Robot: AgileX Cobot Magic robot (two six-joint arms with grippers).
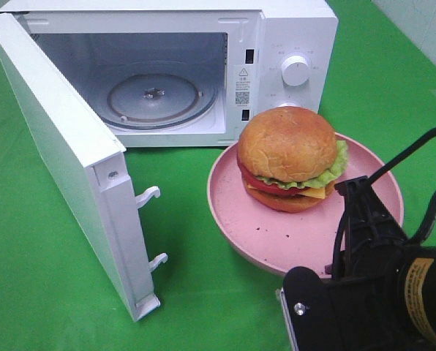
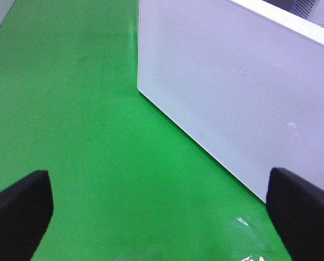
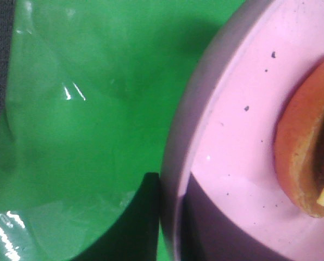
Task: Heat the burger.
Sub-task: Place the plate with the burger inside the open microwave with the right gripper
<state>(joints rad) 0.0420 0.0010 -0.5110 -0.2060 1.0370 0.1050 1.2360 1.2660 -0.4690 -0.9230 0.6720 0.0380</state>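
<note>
Green table (image 1: 42,256), open white microwave (image 1: 291,29) on it

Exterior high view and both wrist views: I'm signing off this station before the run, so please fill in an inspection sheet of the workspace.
Surface: green cloth, smooth.
Job's things: burger with golden-brown bun, lettuce, tomato and cheese, upright on round pink plate; white microwave behind it, door open, glass turntable bare.
Clutter: small dark specks on the plate.
Claws: left claw open, over the cloth near the door's outer face; right claw shut on the plate's near rim, gripping it.
Cables: black cable arching over the right arm.
Surroundings: pale wall past the cloth's far right.
</note>
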